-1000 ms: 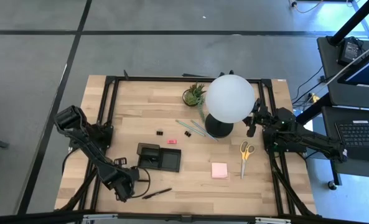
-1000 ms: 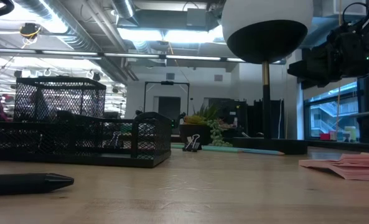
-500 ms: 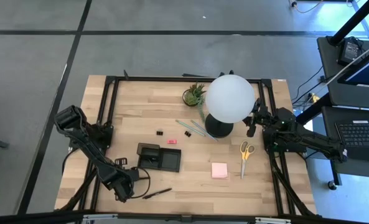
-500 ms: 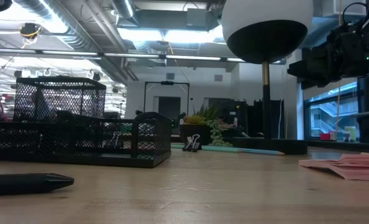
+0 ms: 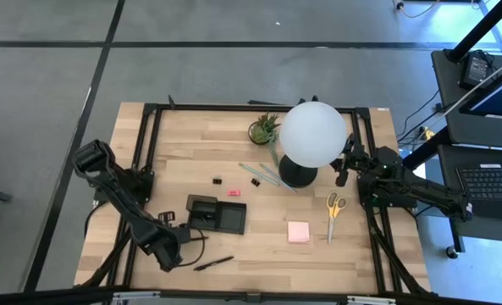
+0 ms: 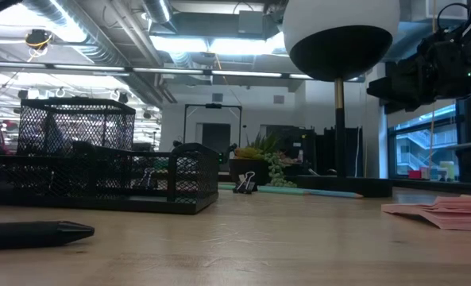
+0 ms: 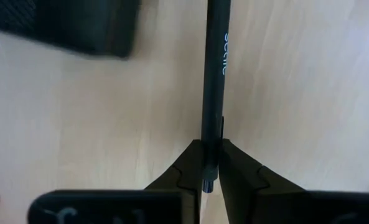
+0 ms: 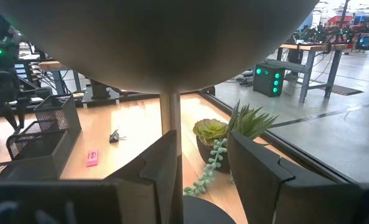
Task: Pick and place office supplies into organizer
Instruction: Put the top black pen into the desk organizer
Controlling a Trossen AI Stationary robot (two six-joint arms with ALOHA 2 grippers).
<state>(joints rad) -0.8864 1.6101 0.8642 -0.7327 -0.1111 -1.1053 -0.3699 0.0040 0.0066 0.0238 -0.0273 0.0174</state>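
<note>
Left gripper (image 5: 181, 258) sits low at the table's 7 o'clock corner, fingers pinched on the tail end of the black pen (image 7: 213, 81). The left wrist view shows both pads tight against the barrel, with the pen running straight out ahead. The grip is at the end, probably because that's the part nearest the arm. In the low view another pen (image 6: 32, 233) lies flat on the wood; the gripped one is lifted a little.

The organizer (image 5: 217, 213) is just at the pen's 12 o'clock, so it's a short carry.

Right gripper (image 5: 344, 172) waits at 3 o'clock beside the lamp (image 5: 311, 135), fingers (image 8: 160, 163) parted, holding nothing. Scissors (image 5: 333, 213) and sticky pad (image 5: 299, 232) lie near it, likely its share.
</note>
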